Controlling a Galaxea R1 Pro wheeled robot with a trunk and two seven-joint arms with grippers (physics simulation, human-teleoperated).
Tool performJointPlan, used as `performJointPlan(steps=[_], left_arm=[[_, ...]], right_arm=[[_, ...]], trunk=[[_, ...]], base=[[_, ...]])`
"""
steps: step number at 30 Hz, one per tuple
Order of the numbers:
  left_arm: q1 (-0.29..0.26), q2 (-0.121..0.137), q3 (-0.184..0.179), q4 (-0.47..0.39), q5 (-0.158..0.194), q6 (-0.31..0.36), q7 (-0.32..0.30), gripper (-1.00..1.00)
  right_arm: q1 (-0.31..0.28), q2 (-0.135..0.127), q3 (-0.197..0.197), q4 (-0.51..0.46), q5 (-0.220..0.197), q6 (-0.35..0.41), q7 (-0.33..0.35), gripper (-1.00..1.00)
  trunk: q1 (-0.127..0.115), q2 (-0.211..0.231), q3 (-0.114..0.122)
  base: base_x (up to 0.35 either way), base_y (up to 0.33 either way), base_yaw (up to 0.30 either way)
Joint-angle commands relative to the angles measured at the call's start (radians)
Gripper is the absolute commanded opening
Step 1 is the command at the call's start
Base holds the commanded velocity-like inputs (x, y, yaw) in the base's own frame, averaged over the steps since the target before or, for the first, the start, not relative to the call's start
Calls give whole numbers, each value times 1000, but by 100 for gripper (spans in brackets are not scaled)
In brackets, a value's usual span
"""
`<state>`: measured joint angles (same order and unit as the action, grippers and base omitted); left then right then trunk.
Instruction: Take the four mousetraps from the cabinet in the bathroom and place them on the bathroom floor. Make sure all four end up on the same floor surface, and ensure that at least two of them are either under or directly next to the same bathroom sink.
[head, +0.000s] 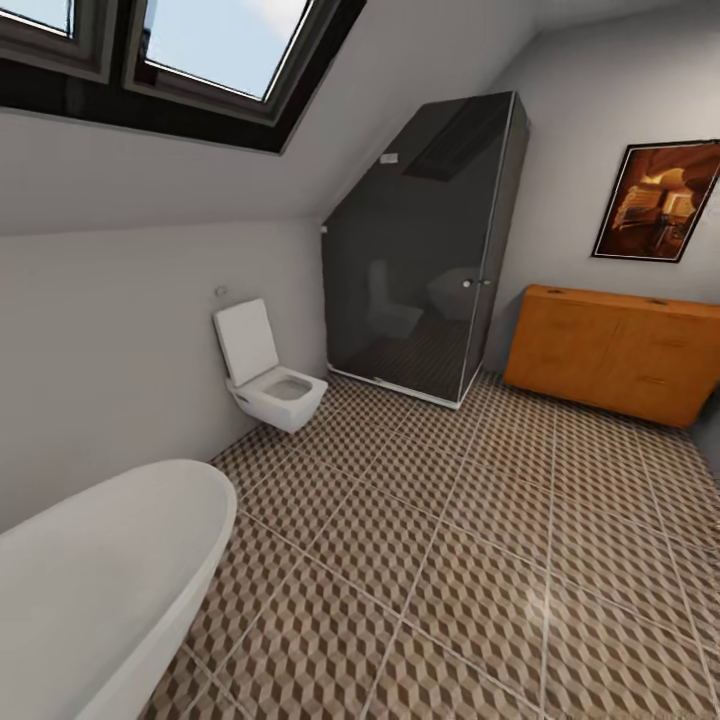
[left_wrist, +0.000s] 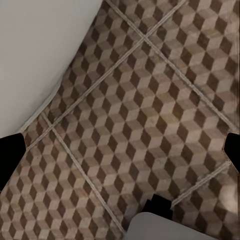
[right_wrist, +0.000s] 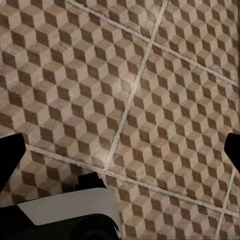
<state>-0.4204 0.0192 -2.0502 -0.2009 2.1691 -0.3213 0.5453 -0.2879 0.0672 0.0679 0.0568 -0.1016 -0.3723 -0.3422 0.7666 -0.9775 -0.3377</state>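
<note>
The long orange-brown cabinet (head: 615, 350) stands against the far right wall with its fronts shut. The mousetraps and the sink are out of view. Cube-patterned bathroom floor (head: 450, 560) spreads between me and the cabinet. In the left wrist view my left gripper (left_wrist: 120, 155) hangs open over bare tiles, its dark fingertips (left_wrist: 11, 152) at the picture's two edges. In the right wrist view my right gripper (right_wrist: 120, 155) is also open above the tiles, with nothing between its fingertips (right_wrist: 10, 155).
A white oval bathtub (head: 90, 580) fills the near left corner, and its rim (left_wrist: 35, 50) is close to my left gripper. A wall-hung toilet (head: 265, 375) and a dark glass shower cubicle (head: 425, 250) stand along the far side. A framed picture (head: 660, 200) hangs above the cabinet.
</note>
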Motion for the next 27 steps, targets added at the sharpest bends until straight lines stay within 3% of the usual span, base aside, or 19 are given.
performJointPlan(steps=[1,8,17,27], left_arm=[[-2,2,-8,-5,8,-7,2,100],[-1,3,-9,-5,8,-7,-10,100],[-1,0,-10,-6,8,-4,-21,100],[-1,-4,-10,-19,7,-2,-22,100]], right_arm=[[-2,1,8,5,-10,-8,0,100],[-2,2,8,5,-11,-7,0,100],[-2,0,8,5,-12,-8,1,100],[-2,0,8,5,-13,-8,1,100]], trunk=[[0,-1,0],[0,-1,3],[0,-1,-4],[0,-1,-15]], base=[[0,0,-247],[140,0,-131],[316,0,-100],[335,0,-208]])
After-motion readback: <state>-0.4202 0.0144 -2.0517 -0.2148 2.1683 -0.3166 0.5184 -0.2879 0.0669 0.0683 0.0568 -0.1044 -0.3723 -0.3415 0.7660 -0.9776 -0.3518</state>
